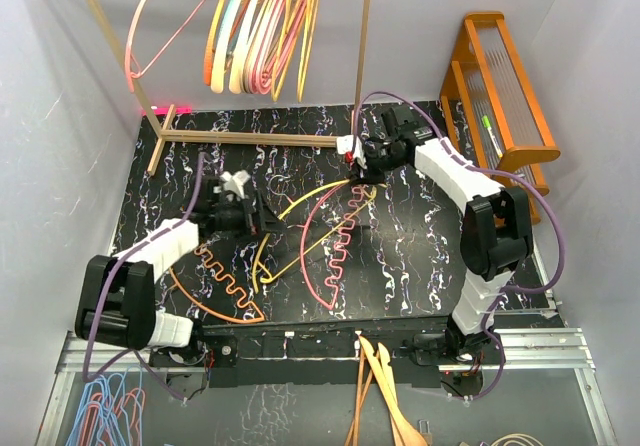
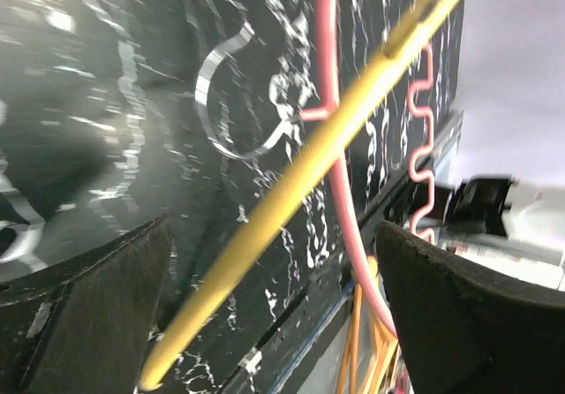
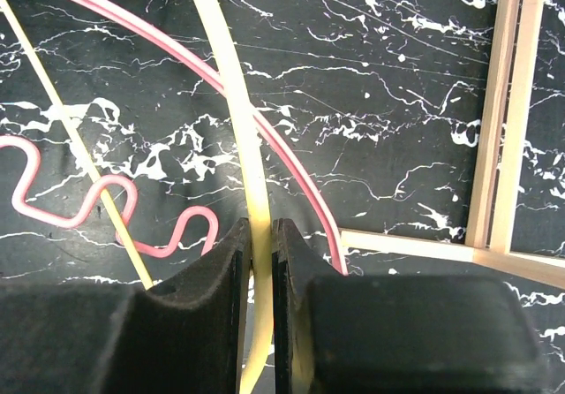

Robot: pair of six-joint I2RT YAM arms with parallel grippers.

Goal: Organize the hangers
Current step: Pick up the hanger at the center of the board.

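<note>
**Current state.** The right pincer (image 3: 262, 231) is closed narrow on the thin bar of the yellow hanger (image 3: 231, 102), with both jaws pressed against it. The left pincer (image 2: 274, 235) stands wide. The same yellow bar runs diagonally through its gap and touches neither jaw.

**Surroundings.** The pink hanger (image 3: 177, 54), with its wavy notched bar, lies crossed with the yellow one. The orange hanger (image 1: 215, 296) lies apart, nearer the left arm. All three are on the marbled worktop (image 1: 420, 256). The wooden rack (image 1: 250, 138) stands at the far edge and carries the hung hangers (image 1: 260, 36).

**Step in hand.** Judged as pick-up of the yellow hanger, with a two-arm hold being set up.

**Next move.**
1. Close the left pincer on the bar.
2. Lift the yellow hanger clear of the pink one; snagging at the crossing is likely.
3. Turn the hook toward the rail.
</note>
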